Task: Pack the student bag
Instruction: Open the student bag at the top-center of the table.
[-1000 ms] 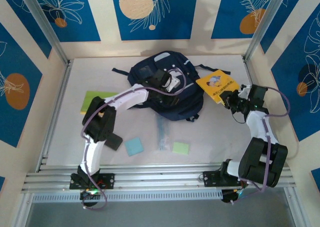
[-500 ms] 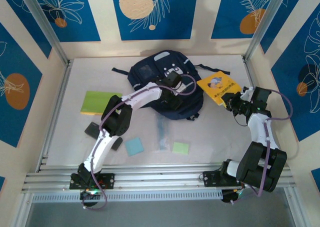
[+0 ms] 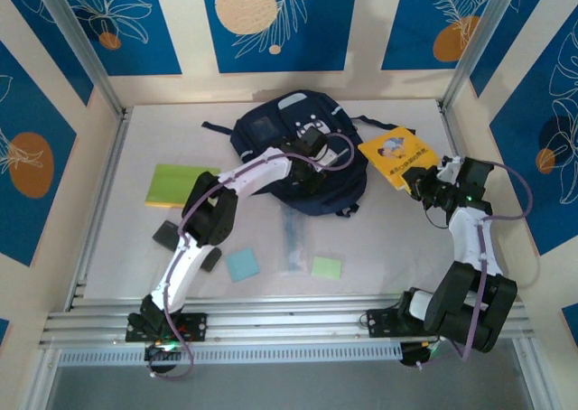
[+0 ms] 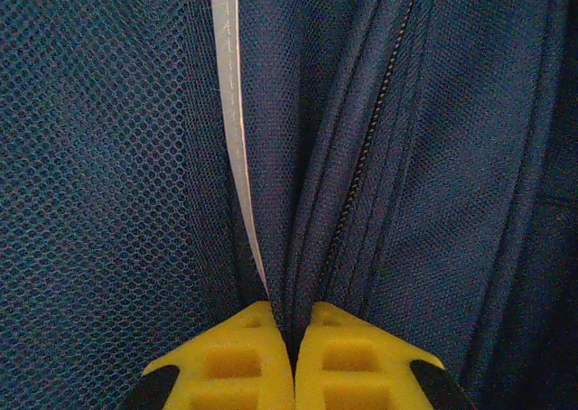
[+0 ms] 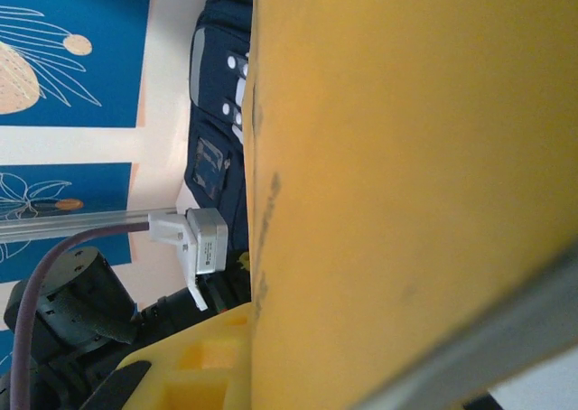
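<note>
The student bag (image 3: 339, 189), dark navy, lies at the back middle of the table. My left gripper (image 3: 309, 168) rests on top of it. In the left wrist view its yellow fingers (image 4: 244, 360) are pressed together on a fold of the bag's fabric (image 4: 452, 157), between the light grey stripe (image 4: 230, 112) and a zipper (image 4: 379, 112). My right gripper (image 3: 421, 186) is shut on the near edge of a yellow book (image 3: 396, 154), just right of the bag. In the right wrist view the book (image 5: 406, 157) is very close, one yellow finger (image 5: 194, 360) lies against it, and the bag (image 5: 217, 85) shows behind.
On the table lie a green book left of the bag and, in front of it, two black items (image 3: 170, 234), a blue pad (image 3: 242, 264), a clear packet (image 3: 293, 238) and a green pad (image 3: 327, 266). Metal posts and walls close in the sides and back.
My left gripper moved down onto the bag, then closed on a fold of its fabric. The right gripper, still holding the yellow book, moved a little to the right.
</note>
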Robot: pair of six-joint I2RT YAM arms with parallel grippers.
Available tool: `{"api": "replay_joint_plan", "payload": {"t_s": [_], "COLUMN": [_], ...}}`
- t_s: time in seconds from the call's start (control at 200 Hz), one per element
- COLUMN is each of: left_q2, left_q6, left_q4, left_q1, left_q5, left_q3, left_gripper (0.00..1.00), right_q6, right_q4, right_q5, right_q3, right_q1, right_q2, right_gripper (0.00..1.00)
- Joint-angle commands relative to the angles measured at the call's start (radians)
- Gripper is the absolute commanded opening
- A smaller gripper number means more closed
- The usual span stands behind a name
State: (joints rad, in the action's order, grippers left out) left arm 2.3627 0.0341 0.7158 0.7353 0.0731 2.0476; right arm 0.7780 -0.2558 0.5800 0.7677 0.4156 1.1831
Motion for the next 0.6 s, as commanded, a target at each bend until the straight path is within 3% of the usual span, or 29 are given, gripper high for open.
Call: {"api": "replay_joint_plan", "payload": {"t_s": [0.0,0.305,0.595], "left_q2": [-0.057,-0.186,-0.21], "left_q6": [-0.069,-0.271,-0.477], "left_q4": [0.08,-0.056,-0.251], "left_q1": [-0.05,-0.168,-0.255], "left_q5": [0.144,0.474,0.659], "left_q3": [-0.042,-0.024,-0.037], "left_gripper": [0.0,0.0,0.0], "right_q6": [0.008,0.013,0.035], "right_q4": [0.044,0.01,0.037], "right_q5": [0.027,-0.064,-0.023], "right_q3": [-0.019,-0.057,-0.092], "right_q1": [0.03,0.116,0.06], "right_q2": [-0.077,-0.231,-0.223], "right_gripper": [0.0,0.0,0.0]}}
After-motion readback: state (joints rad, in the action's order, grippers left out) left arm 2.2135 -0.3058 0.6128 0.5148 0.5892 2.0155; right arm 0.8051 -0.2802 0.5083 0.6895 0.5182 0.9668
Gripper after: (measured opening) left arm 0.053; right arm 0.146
